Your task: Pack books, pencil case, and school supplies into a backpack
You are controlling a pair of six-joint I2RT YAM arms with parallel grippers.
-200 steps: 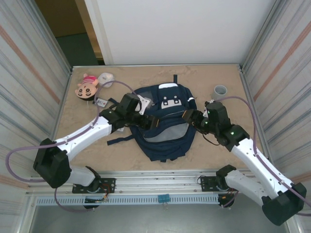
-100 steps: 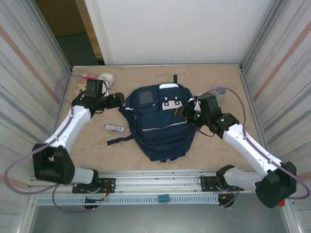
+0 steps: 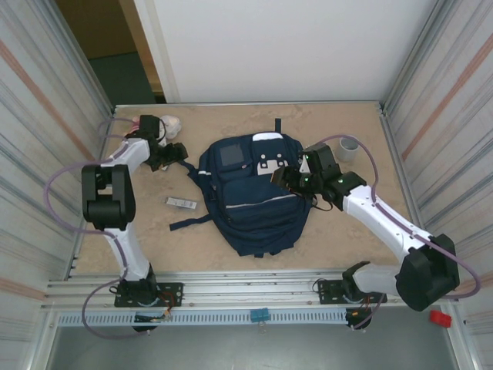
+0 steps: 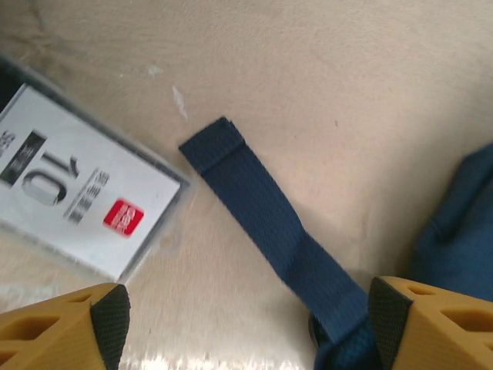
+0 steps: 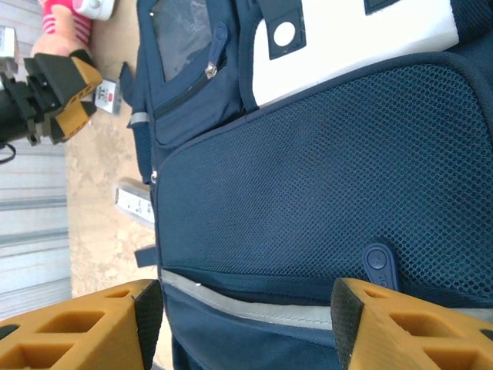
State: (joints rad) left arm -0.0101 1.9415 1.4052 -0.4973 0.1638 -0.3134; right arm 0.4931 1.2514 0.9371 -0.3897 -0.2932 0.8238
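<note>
The backpack lies flat mid-table. At the far left, the left gripper stands spread wide over a white packet and a loose strap. The right gripper hovers spread above the backpack's mesh, seemingly holding nothing. A second packet lies just left of the backpack.

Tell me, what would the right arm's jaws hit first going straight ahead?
Probably the navy backpack, its mesh front panel lying squarely ahead of the open jaws; how far off is unclear.
</note>
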